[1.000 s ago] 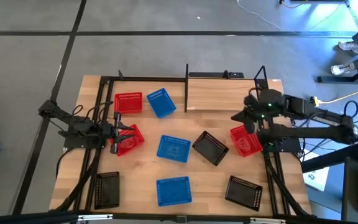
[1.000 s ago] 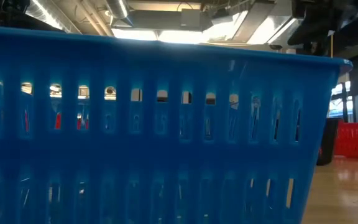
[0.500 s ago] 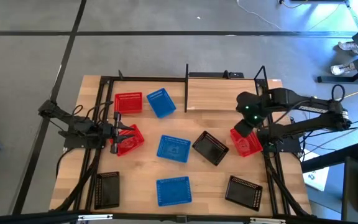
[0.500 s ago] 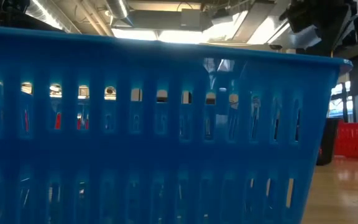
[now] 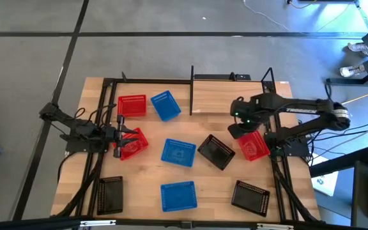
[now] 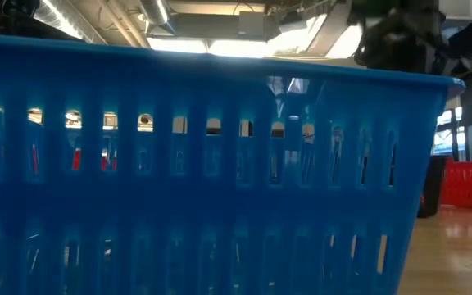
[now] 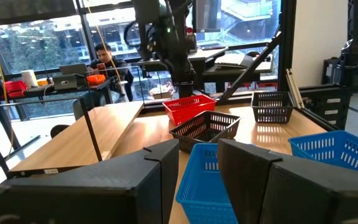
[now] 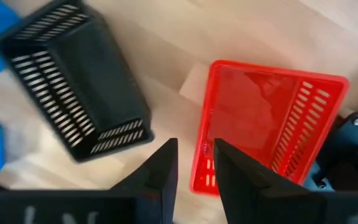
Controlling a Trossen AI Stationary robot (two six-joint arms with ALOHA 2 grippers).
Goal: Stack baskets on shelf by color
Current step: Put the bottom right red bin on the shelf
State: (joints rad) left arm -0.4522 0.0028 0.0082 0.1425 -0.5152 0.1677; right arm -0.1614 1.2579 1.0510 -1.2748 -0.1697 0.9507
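Two baskets, one red [image 5: 131,105] and one blue [image 5: 165,105], stand at the left end of the black-framed shelf [image 5: 229,96]. Loose on the table are two red [image 5: 131,144] [image 5: 253,145], two blue [image 5: 179,152] [image 5: 178,195] and three black baskets [image 5: 216,152] [image 5: 110,195] [image 5: 250,195]. My right gripper [image 5: 238,130] points down over the right-hand red basket's left wall [image 8: 202,168], its fingers [image 8: 166,168] a narrow gap apart. My left gripper [image 5: 118,138] waits beside the left red basket, with a narrow gap [image 7: 197,168] between its fingers.
The tilted black basket [image 8: 73,81] lies just left of my right gripper. The near blue basket [image 6: 211,164] fills the low view, with my right arm [image 6: 400,33] above it. Upright shelf posts [image 5: 191,89] rise at the far side. People sit beyond the table [image 7: 104,59].
My right gripper has gone a little toward the near edge, from beside the shelf's right post to above the right-hand red basket's left wall. The baskets have not moved.
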